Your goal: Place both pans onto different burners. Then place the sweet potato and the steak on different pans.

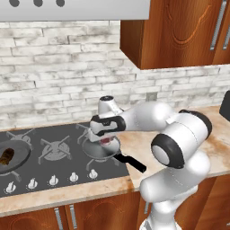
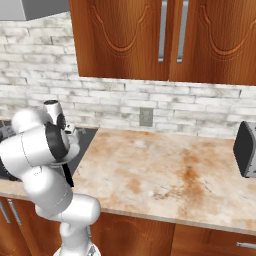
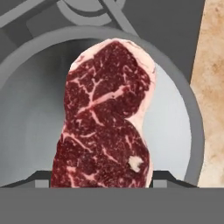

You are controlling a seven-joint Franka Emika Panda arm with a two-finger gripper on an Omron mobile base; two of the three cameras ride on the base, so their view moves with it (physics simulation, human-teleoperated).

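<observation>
White brick wall (image 2: 125, 102), wooden cabinets (image 2: 150, 35), marbled beige counter (image 2: 165, 170)

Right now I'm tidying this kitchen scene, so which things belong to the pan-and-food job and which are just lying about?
Part of the job:
- steel pan on a burner
- steak, between the hand fingers over the steel pan
- black skillet on another burner
- sweet potato in the skillet
- cooktop

Just there:
- toaster on the counter
- wall outlet
- cooktop knobs
</observation>
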